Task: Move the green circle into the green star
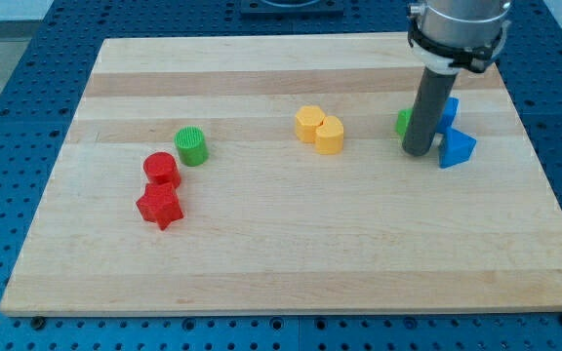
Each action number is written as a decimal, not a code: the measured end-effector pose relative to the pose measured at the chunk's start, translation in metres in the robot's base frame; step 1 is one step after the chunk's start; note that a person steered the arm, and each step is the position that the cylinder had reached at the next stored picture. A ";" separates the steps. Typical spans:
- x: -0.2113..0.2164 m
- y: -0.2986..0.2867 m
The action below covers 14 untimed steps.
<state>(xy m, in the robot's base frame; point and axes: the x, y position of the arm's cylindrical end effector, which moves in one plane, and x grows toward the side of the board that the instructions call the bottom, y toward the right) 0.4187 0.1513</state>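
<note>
1. The rod's tip (pixel 418 151) stood at the view's right, hiding most of the green star (pixel 403 122).
2. The green circle (pixel 191 146) sat well apart, left on the bench (pixel 291 253).
3. No hand showed.

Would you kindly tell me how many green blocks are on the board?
2: the green circle at the view's left above the red blocks, and a green block mostly hidden behind the rod, near my tip.

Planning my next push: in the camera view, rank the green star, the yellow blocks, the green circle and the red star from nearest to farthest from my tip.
From my tip:
1. Green star, just behind the rod, mostly hidden, at the view's right.
2. Yellow blocks, a touching pair, centre.
3. Green circle, left of centre.
4. Red star, lower left.
</note>
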 end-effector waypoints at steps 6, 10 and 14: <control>0.044 -0.209; -0.044 -0.395; -0.032 -0.320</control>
<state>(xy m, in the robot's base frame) 0.3869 -0.1684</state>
